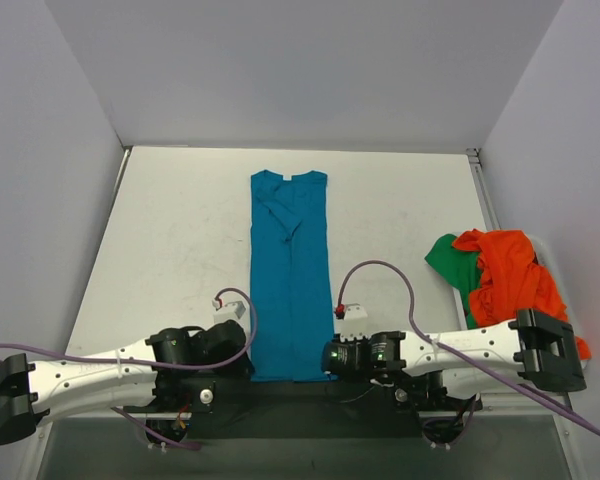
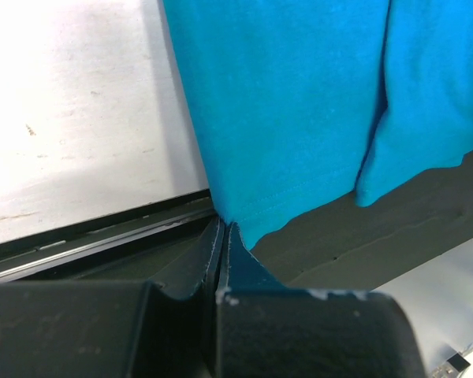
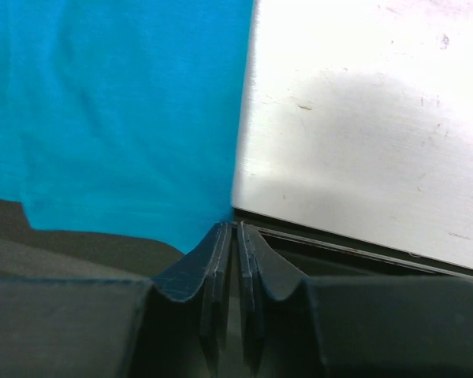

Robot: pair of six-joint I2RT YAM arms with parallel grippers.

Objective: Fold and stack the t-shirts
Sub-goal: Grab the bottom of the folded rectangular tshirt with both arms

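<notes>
A: Why do the left gripper point(image 2: 223, 230) and right gripper point(image 3: 235, 228) sit at the near edge?

B: The left is shut and the right slightly open at the hem corners of the teal shirt point(image 1: 290, 290), laid narrow down the table point(image 1: 180, 230), probably to fold hem toward collar. The orange shirt point(image 1: 510, 270) and green shirt point(image 1: 444, 260) lie bunched at the right.

The teal-blue t-shirt point(image 1: 290, 280) is plain, unpatterned; the orange-red t-shirt point(image 1: 515, 280) is bright and plain; the green t-shirt point(image 1: 448, 262) likewise; the worktop point(image 1: 180, 250) is pale grey-white, faintly scuffed; the left gripper point(image 2: 223, 230) and right gripper point(image 3: 235, 230) are black; the cables point(image 1: 380, 268) purple.
</notes>
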